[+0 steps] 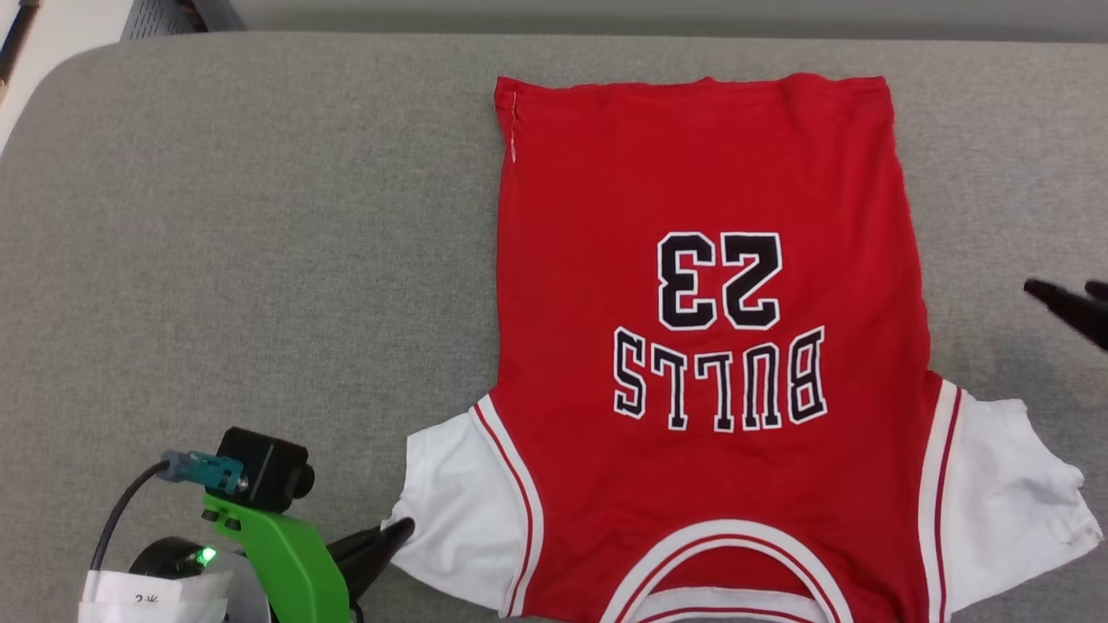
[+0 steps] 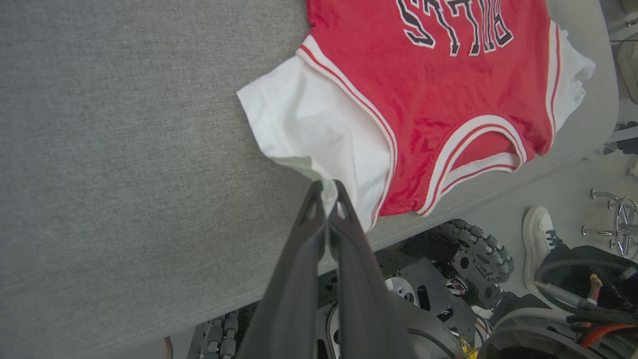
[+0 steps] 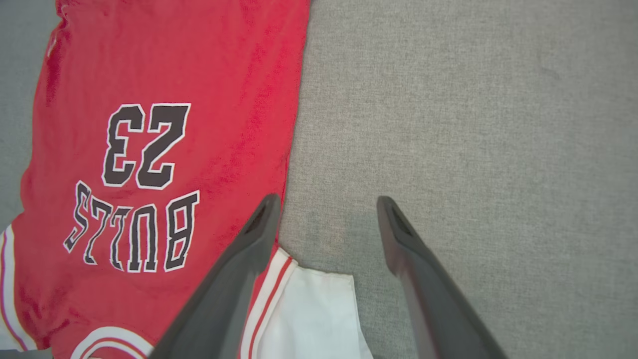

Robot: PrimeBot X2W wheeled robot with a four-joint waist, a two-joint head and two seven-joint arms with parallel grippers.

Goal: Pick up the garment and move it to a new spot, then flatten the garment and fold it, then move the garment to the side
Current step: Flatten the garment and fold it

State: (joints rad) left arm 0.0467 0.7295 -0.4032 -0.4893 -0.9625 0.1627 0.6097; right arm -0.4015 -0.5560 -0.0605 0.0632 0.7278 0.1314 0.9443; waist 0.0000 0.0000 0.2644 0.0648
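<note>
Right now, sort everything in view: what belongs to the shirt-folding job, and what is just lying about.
Job:
red Bulls 23 jersey T-shirt
left gripper, jaws shut on its white sleeve
right gripper, jaws open
grey padded table

Lying about:
white shoe on the floor
chrome frame

A garment (image 1: 718, 333) lies flat on the tabletop (image 1: 260, 260), right of centre before the robot, collar at the near edge, hem toward the far side. At the near left, the left tool (image 2: 326, 192) pinches the outer corner of the left sleeve (image 2: 309, 124), just inside the tabletop's near edge. The right tool (image 1: 1063, 290) hangs off the garment's right side, apart from it, fingers spread, beyond the right sleeve (image 1: 1004, 484). Below the near edge sit the robot's wheeled base (image 2: 478, 249) and, beside it on the floor (image 2: 563, 199), a shoe (image 2: 538, 234).
</note>
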